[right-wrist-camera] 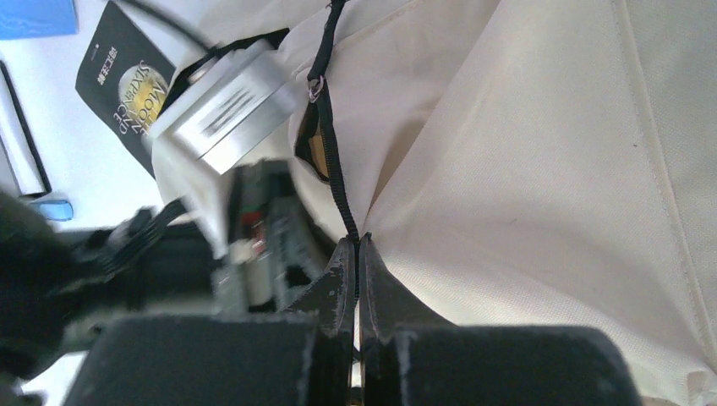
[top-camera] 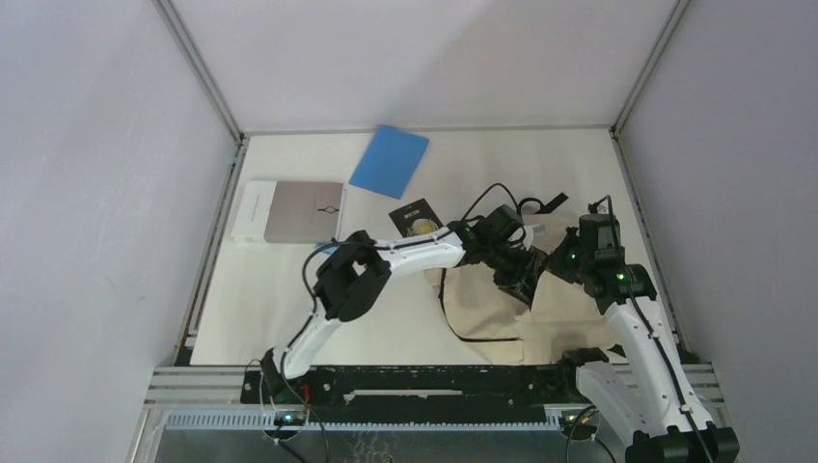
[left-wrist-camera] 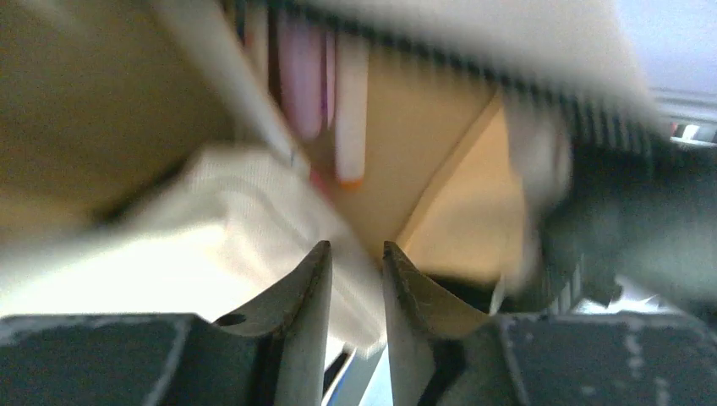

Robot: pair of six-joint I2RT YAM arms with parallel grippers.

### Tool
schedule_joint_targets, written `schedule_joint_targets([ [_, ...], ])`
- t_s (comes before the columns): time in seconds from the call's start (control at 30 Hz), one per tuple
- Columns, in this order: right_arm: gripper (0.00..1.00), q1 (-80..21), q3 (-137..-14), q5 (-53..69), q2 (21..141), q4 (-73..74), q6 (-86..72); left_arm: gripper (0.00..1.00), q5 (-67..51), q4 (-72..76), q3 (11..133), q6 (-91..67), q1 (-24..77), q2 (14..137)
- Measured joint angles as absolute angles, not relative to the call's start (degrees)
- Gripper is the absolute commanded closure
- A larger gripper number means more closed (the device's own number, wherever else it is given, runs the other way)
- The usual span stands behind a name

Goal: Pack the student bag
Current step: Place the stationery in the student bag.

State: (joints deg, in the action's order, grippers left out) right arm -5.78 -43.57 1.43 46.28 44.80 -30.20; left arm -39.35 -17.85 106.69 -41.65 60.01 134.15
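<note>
The student bag (top-camera: 482, 311), cream fabric with black zipper lines, lies right of the table's middle. My left gripper (top-camera: 524, 282) reaches into its opening. In the left wrist view the left gripper (left-wrist-camera: 356, 247) stands slightly open, and a fold of the bag's cream fabric (left-wrist-camera: 237, 211) runs through the narrow gap. Inside the tan lining hang a pink pen (left-wrist-camera: 300, 85) and a white pen (left-wrist-camera: 351, 110). My right gripper (top-camera: 557, 260) meets the bag from the right. In its wrist view the right gripper (right-wrist-camera: 356, 241) is shut on the black zipper edge (right-wrist-camera: 334, 182) of the bag (right-wrist-camera: 524, 169).
A blue notebook (top-camera: 389, 160) lies at the back. A grey and white book (top-camera: 289, 210) sits at the left. A black booklet (top-camera: 417, 216) rests just behind the bag, also in the right wrist view (right-wrist-camera: 118, 76). Black straps (top-camera: 552, 203) trail behind the bag.
</note>
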Motion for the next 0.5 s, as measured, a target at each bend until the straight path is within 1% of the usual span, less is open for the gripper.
schedule_joint_targets([
  [0.1, 1.00, -5.80, -43.57, 1.32, 46.24, 45.01, -30.13, 0.62, -37.12, -18.98, 98.87, -38.46, 59.64, 127.11],
  [0.2, 1.00, -5.76, -43.57, 1.28, 46.06, 45.19, -30.09, 0.61, -34.00, -19.40, 90.19, -36.01, 59.33, 117.78],
  [0.4, 1.00, -5.76, -43.57, 1.32, 46.02, 45.19, -30.09, 0.64, -27.40, -17.67, 75.55, -35.55, 57.25, 100.55],
  [0.5, 1.00, -5.76, -43.57, 1.37, 46.02, 45.17, -30.06, 0.65, -20.75, -19.22, 69.01, -36.03, 52.90, 93.78],
])
